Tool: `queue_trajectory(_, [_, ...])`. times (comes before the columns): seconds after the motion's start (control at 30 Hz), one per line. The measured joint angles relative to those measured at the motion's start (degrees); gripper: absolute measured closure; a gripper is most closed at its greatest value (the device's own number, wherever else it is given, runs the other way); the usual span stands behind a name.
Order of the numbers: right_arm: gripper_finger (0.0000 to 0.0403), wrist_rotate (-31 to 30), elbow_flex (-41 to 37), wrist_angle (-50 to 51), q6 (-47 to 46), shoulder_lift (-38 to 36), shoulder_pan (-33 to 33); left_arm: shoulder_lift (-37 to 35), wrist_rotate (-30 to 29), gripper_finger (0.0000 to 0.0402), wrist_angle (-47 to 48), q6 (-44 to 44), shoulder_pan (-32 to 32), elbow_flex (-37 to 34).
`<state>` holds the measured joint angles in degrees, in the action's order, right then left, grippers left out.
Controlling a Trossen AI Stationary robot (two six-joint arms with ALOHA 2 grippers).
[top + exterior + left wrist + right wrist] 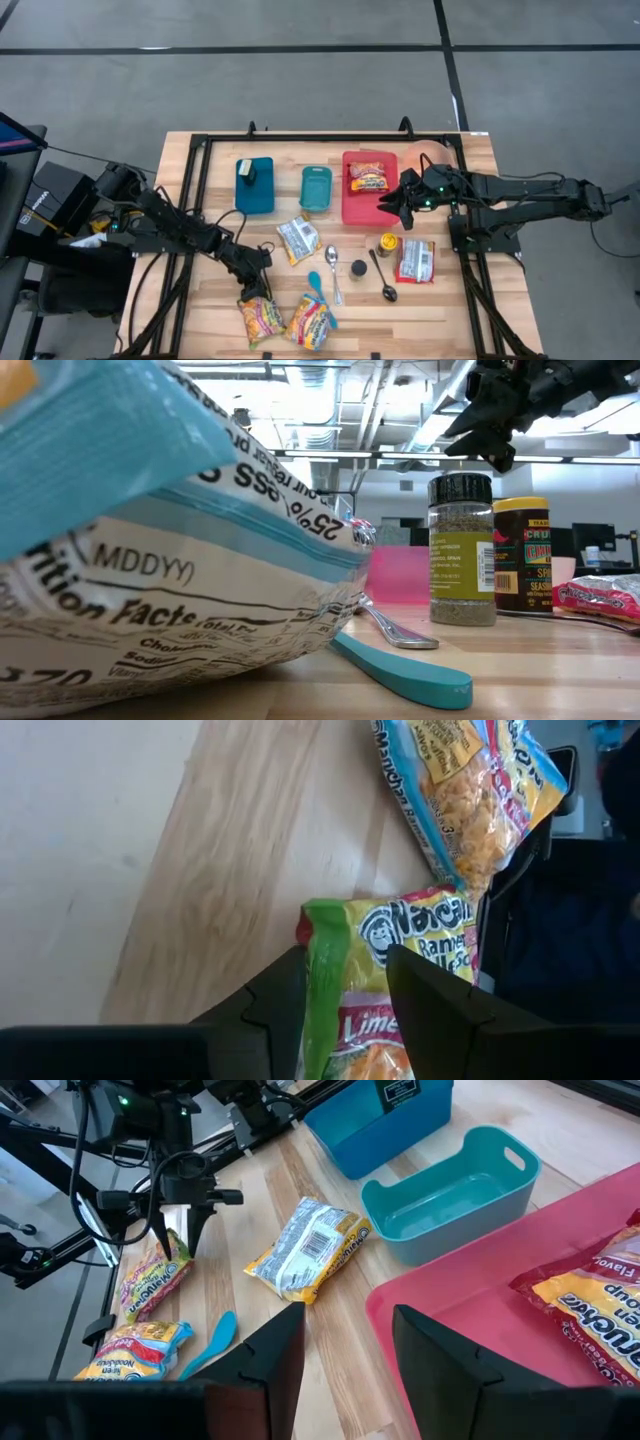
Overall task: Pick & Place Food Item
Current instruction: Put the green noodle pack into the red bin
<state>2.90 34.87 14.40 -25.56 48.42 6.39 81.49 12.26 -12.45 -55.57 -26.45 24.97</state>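
Now | left gripper (pixel 252 286): jaws spread around the top edge of a lime ramen packet (pixel 260 318) at the table's (pixel 500 310) front, not yet pinching | right gripper (pixel 392 203): jaws apart, empty, hovering over the red tray's (pixel 352 210) edge | tray holds another ramen packet (pixel 369 177).

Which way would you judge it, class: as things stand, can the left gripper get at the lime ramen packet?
Probably yes. The left gripper is right over the lime ramen packet, one finger on each side of its green edge, with nothing between. The right gripper hangs over the red tray, well out of the way.
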Motion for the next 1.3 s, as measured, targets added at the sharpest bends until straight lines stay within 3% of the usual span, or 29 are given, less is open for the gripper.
queue_trajectory(0.3, [0.0256,0.0,0.0,0.0,0.0,0.0,0.0,3.9,0.1,0.0266,-1.7,-1.3,-0.2,0.0])
queue_trajectory(0.57, [0.0255,0.0,0.0,-0.1,0.0,0.0,0.0,7.3,4.7,0.0272,-8.4,-1.9,0.0,0.0])
queue_trajectory(0.83, [0.0256,0.0,0.0,-0.1,0.0,0.0,0.0,3.0,3.9,0.0317,-8.4,-0.3,0.0,0.0])
queue_trajectory(1.3, [0.0256,0.0,0.0,-0.1,0.0,0.0,0.0,3.7,2.6,0.0399,-8.3,1.3,0.0,0.0])
